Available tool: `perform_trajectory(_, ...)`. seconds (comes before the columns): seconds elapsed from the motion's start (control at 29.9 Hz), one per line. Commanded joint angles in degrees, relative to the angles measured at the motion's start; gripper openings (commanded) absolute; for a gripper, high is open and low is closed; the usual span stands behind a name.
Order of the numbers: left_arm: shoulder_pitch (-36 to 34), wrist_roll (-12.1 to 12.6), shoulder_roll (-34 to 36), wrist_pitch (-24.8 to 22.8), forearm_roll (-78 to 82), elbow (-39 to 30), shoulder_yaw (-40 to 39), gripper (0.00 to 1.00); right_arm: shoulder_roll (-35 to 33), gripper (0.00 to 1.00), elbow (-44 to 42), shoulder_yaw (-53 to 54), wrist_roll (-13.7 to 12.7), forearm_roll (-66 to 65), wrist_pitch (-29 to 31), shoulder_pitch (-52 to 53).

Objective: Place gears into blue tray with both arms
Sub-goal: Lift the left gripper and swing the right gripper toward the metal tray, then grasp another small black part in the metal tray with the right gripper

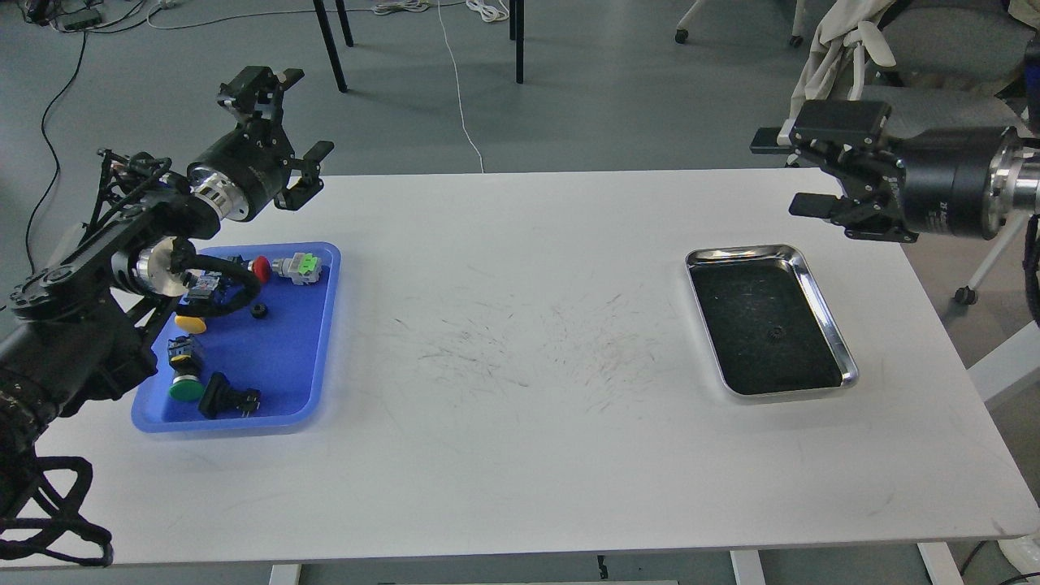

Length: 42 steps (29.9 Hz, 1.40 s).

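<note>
The table [520, 455] is the biggest thing I see: a flat white slab, matte, scuffed with fine dark scratches around its middle. My left arm [89, 284] comes in over its left edge, black jointed links with silver rings and looped cable; my right arm [959, 191] is a smooth black cylinder with a bright metal collar. The blue tray [313, 325] sits at the left, shallow glossy plastic with rounded corners and a raised rim. The steel tray [812, 268] lies at the right, shiny rim, dull dark bottom. The left gripper [299, 122] hangs above the blue tray's far end, claw fingers spread wide, holding nothing. The right gripper [792, 175] hovers beyond the steel tray, flat fingers parted, empty. Coloured-cap buttons [296, 266] and a boxy black plug [227, 396] lie in the blue tray. One gear [260, 310], a small black disc, rests there too; another gear [776, 331] lies on the steel tray's bottom.
</note>
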Motion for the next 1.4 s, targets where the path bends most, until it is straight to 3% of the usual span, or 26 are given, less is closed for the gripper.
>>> perform_trajectory(0.0, 0.0, -0.1, 0.0, 0.3, 0.1, 0.2, 1.1, 0.98, 1.6, 0.99, -1.3, -7.0, 0.1, -17.5, -3.0, -0.7)
perform_trajectory(0.1, 0.0, -0.1, 0.0, 0.3, 0.1, 0.2, 1.9, 0.98, 6.2, 0.99, -5.2, -10.7, 0.1, -22.1, -8.9, -3.2)
perform_trajectory(0.4, 0.6, -0.2, 0.1, 1.6, 0.2, 0.1, 2.0, 0.98, 14.9, 0.98, -15.8, -12.2, 0.3, -35.6, -8.9, -7.4)
perform_trajectory(0.8, 0.6, -0.2, 0.6, 1.6, 2.1, 0.1, 1.9, 0.98, 24.4, 0.95, -24.8, -13.3, 0.6, -37.6, -9.7, -10.7)
perform_trajectory(1.2, 0.5, -0.2, 0.8, 2.1, 2.2, 0.1, 2.0, 0.98, 27.5, 0.90, -30.4, -13.6, 1.3, -37.7, -10.1, -10.7)
perform_trajectory(1.37, 0.6, -0.2, 0.8, 2.2, 2.1, 0.1, 2.0, 0.98, 28.6, 0.80, -31.7, -13.7, 1.6, -37.7, -10.6, -10.7)
